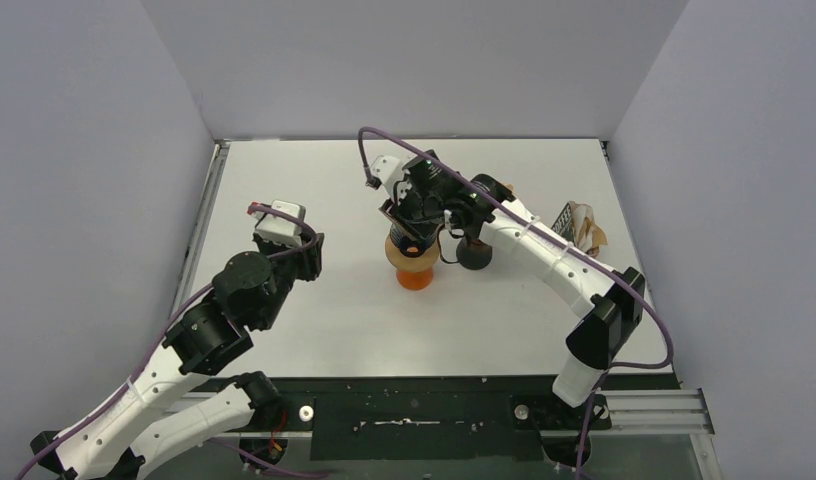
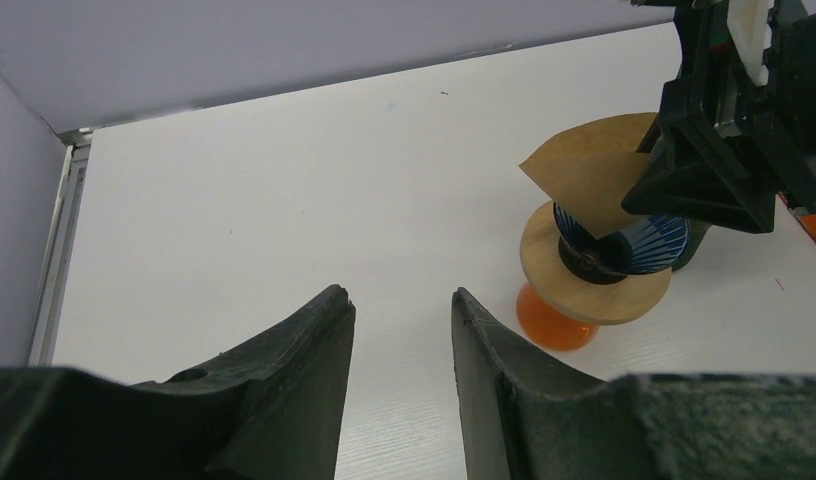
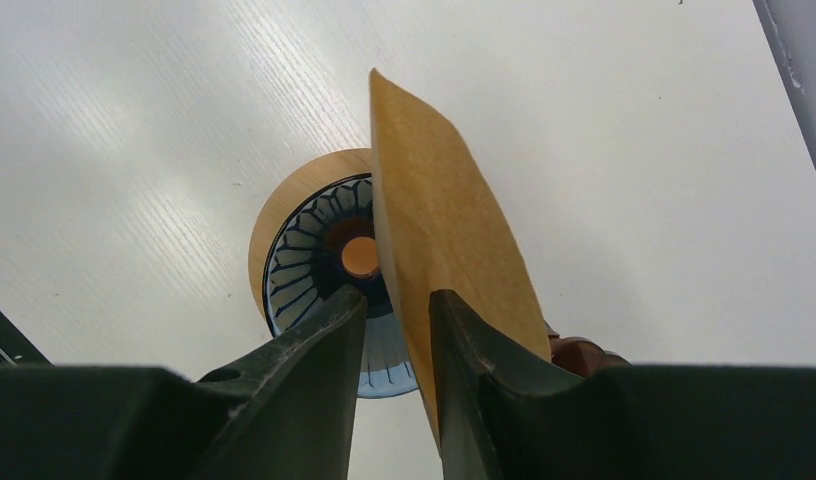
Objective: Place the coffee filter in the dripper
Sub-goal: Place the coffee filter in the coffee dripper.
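The blue ribbed dripper [image 1: 412,252] sits on a wooden disc over an orange base [image 1: 415,277] at mid-table. It also shows in the left wrist view [image 2: 629,245] and the right wrist view [image 3: 309,255]. The brown paper coffee filter [image 3: 444,220] stands tilted with its tip in the dripper, also seen from the left wrist [image 2: 594,175]. My right gripper [image 3: 396,295] is right over the dripper [image 1: 416,222]. Its jaws are slightly parted around the filter, which leans on the right finger. My left gripper [image 2: 399,295] is open and empty, well left of the dripper [image 1: 309,250].
A dark round object [image 1: 473,255] stands just right of the dripper, and shows brown in the right wrist view [image 3: 579,355]. A holder with spare brown filters [image 1: 581,228] stands at the right edge. Grey walls enclose the white table [image 1: 314,180] on three sides.
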Controlling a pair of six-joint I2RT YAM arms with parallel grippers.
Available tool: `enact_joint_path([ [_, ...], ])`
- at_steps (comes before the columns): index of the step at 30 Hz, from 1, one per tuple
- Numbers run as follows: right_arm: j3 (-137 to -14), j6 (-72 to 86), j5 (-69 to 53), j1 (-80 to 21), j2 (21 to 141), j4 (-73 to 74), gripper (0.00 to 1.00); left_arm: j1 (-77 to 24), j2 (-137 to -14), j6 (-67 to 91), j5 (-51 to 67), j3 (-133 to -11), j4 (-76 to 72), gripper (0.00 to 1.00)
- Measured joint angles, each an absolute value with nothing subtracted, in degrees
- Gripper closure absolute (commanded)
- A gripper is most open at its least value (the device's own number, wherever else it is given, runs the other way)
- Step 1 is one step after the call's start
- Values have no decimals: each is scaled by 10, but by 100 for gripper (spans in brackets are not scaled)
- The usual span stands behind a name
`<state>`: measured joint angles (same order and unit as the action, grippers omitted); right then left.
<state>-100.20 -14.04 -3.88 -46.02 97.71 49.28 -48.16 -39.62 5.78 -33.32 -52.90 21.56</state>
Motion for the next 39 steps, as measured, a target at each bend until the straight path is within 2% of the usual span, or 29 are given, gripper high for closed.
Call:
enact_joint_path([
  [9, -1003, -106, -61, -444, 966, 470, 72, -479, -398, 58, -331, -526, 215, 62],
  [27, -963, -34, -141, -432, 922, 426, 67, -475, -398, 58, -327, -526, 215, 64],
  [39, -946, 15, -154, -430, 920, 415, 67, -474, -399, 58, -324, -523, 214, 65],
])
